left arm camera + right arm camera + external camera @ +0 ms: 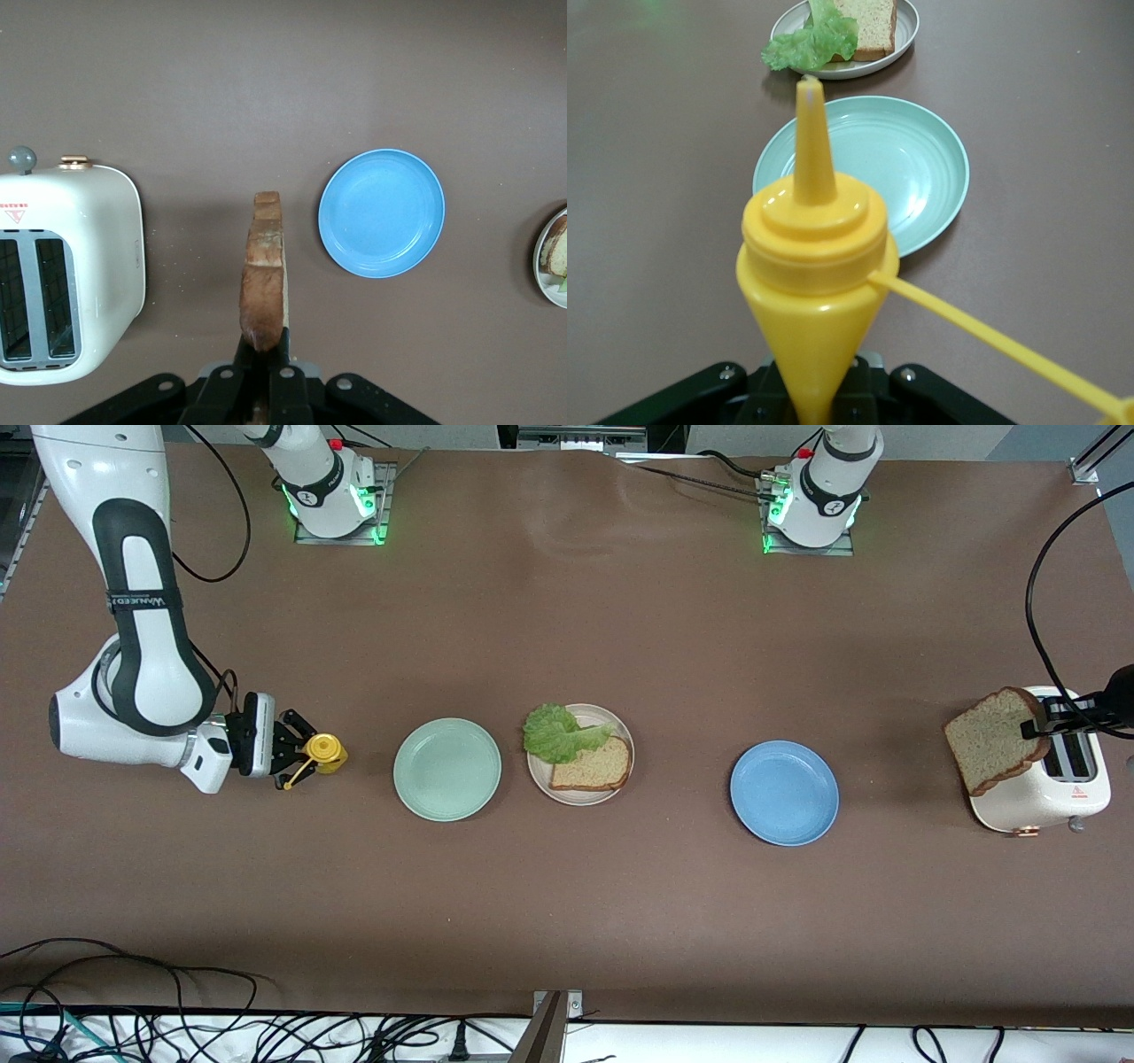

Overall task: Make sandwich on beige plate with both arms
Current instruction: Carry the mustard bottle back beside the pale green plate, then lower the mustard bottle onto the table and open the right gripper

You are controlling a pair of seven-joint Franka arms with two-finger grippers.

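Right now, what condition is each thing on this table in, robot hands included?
beige plate: holds one bread slice with lettuce partly on it
second bread slice: held on edge over the toaster
left tool: shut on the second bread slice
toaster: slots empty
yellow bottle: roughly upright, cap off
right tool: shut on the yellow bottle
mint plate: empty
blue plate: empty

Brown table cover (567, 629): matt, cloth-like, faint wrinkle between arm bases. Beige plate (620, 731), mint green plate (447, 769) beside it, blue plate (785, 793): smooth, satin sheen. Bread slices (592, 766) (264, 292): porous crumb, rough darker crust. Lettuce (558, 732): ruffled. Mustard bottle (817, 266): glossy yellow plastic. Toaster (1054, 797): cream gloss shell. Arms (142, 629): glossy white.
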